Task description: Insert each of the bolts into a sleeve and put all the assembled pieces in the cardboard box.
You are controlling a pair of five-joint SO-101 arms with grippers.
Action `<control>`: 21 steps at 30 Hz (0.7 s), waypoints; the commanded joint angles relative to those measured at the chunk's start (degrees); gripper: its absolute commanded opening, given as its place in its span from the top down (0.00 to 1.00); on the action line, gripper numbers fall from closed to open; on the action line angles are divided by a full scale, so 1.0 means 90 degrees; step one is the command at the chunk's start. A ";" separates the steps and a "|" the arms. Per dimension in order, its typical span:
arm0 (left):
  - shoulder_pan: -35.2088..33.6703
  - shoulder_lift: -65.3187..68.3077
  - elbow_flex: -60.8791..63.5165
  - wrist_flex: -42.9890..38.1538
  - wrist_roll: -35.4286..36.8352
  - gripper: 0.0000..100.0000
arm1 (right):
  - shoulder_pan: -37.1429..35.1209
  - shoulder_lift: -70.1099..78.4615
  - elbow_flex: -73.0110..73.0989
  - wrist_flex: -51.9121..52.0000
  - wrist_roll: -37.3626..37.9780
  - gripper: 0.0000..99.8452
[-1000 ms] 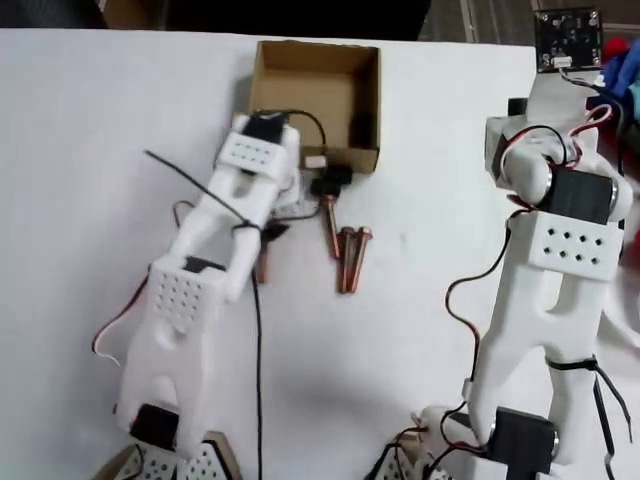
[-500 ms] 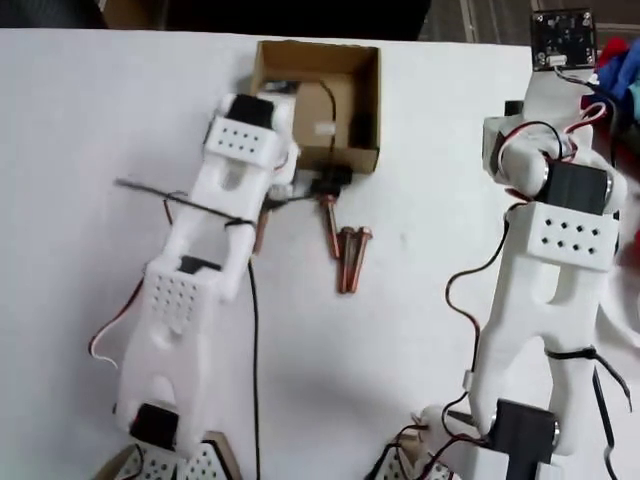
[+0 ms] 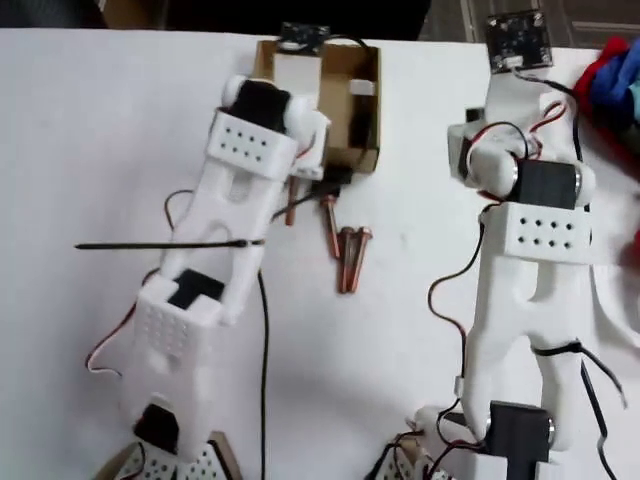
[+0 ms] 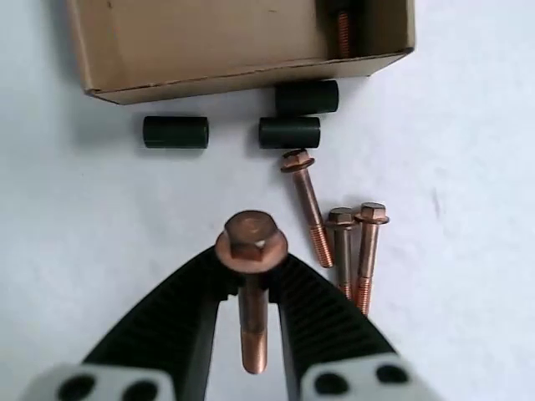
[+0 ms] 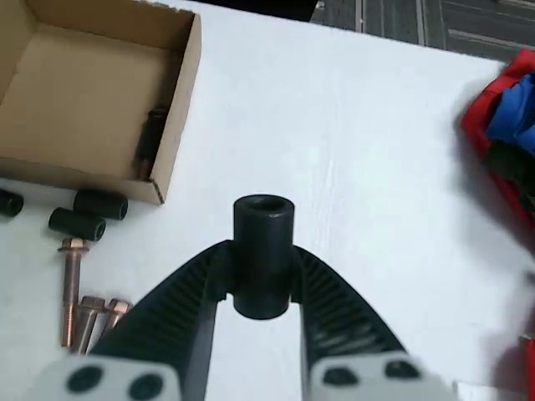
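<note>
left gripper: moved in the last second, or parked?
Yes. In the high view the left gripper has carried its bolt up the table toward the cardboard box, ending closer to the three loose bolts, which stayed put.

You're at a robotics lab bench.
You see a white table point(image 3: 80, 120) and a printed plastic arm point(image 3: 530, 300), its servo point(image 3: 545, 185) and circuit board point(image 3: 518, 40) bare.
</note>
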 commanded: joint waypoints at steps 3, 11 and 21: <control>0.0635 -0.1309 -0.0024 0.0068 0.0049 0.98 | 0.0073 -0.0269 0.0752 0.0044 0.0000 0.98; 0.0664 -0.2921 0.1519 -0.0117 0.0049 0.98 | 0.0103 -0.1079 0.2393 -0.0689 0.0205 0.98; 0.0352 -0.5236 0.5260 -0.2725 0.0010 0.98 | -0.0259 -0.1919 0.5372 -0.3424 0.0166 0.98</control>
